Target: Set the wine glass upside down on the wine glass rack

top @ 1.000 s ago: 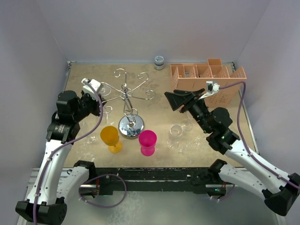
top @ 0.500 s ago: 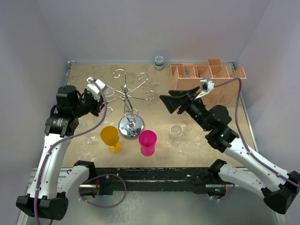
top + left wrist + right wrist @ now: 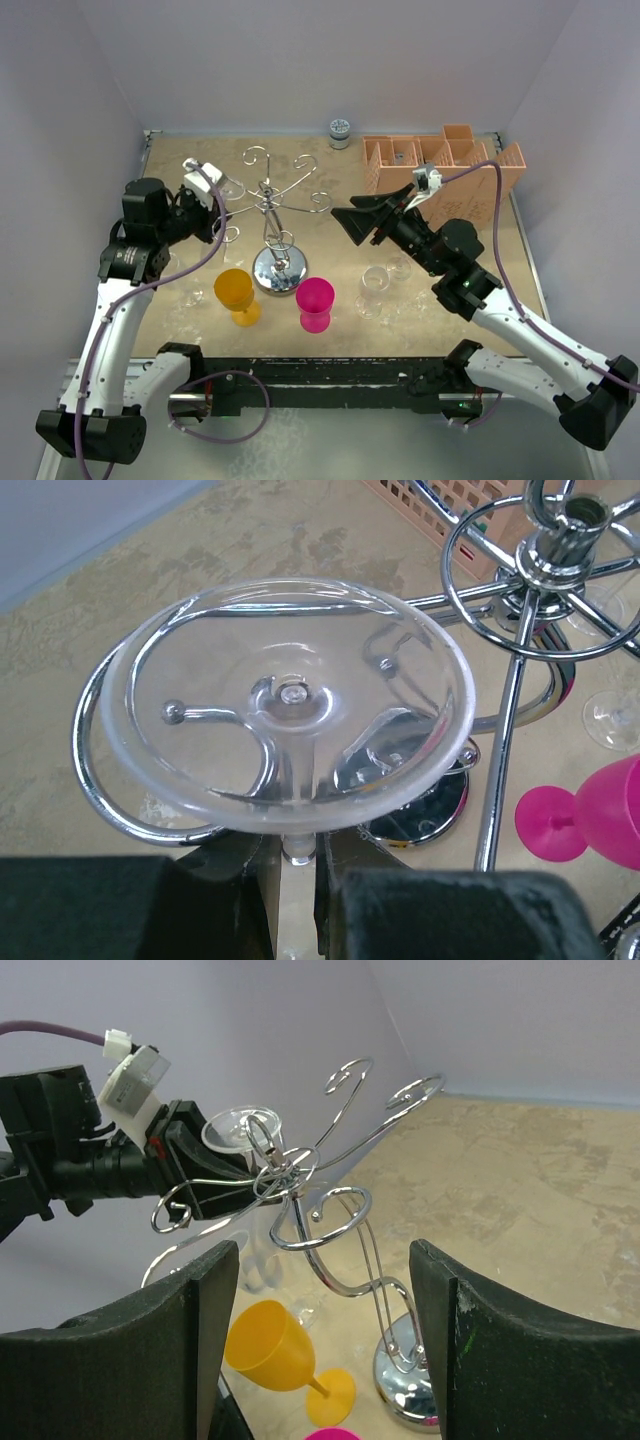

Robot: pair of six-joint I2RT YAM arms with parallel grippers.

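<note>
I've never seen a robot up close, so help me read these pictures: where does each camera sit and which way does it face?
Top external: above and behind, facing down on the table; both arms show.
Left wrist: on the left arm, facing the foot of the wine glass and the wine glass rack; the left jaws grip the stem.
Right wrist: on the right arm, facing the rack between the open right jaws.
Shared: all show the rack.
</note>
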